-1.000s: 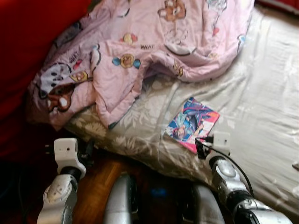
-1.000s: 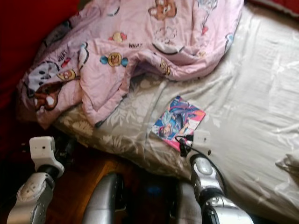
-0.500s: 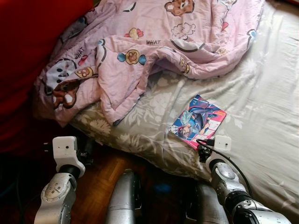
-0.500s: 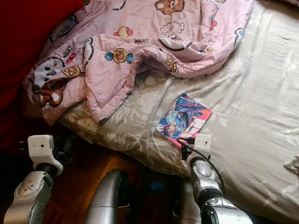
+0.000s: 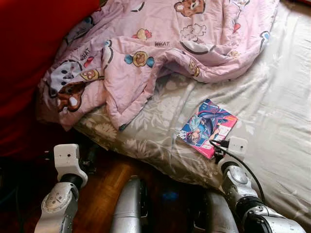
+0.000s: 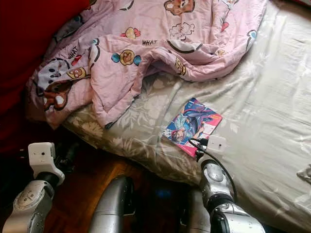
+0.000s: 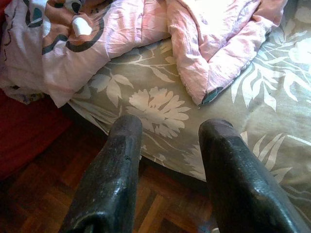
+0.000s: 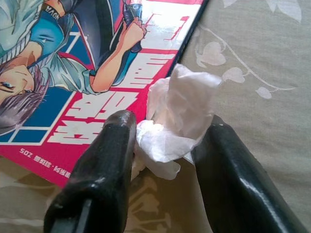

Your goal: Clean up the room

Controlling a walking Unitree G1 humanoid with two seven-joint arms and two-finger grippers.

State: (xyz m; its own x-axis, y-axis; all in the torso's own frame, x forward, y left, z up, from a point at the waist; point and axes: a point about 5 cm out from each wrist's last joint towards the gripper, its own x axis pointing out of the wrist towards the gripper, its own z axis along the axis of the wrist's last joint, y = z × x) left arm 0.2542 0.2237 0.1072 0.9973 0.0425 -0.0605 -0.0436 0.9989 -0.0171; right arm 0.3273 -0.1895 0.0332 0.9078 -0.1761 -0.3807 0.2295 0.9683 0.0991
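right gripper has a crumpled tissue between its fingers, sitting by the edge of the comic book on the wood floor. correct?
Not quite. The comic book lies on the bed's leaf-print sheet, not the wood floor. The right wrist view shows it: the right gripper has the crumpled tissue between its fingers, by the book's edge, with sheet all around.

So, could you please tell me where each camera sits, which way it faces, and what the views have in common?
Left eye view: on the head, looking down at the bed, pink blanket and comic book; both silver arms show.
Right eye view: the same scene, slightly shifted.
Left wrist view: along the left gripper, open, toward the bed's edge and wooden floor.
Right wrist view: along the right gripper, its fingers around a crumpled tissue beside the comic book.
Shared: comic book in the eye and right wrist views.
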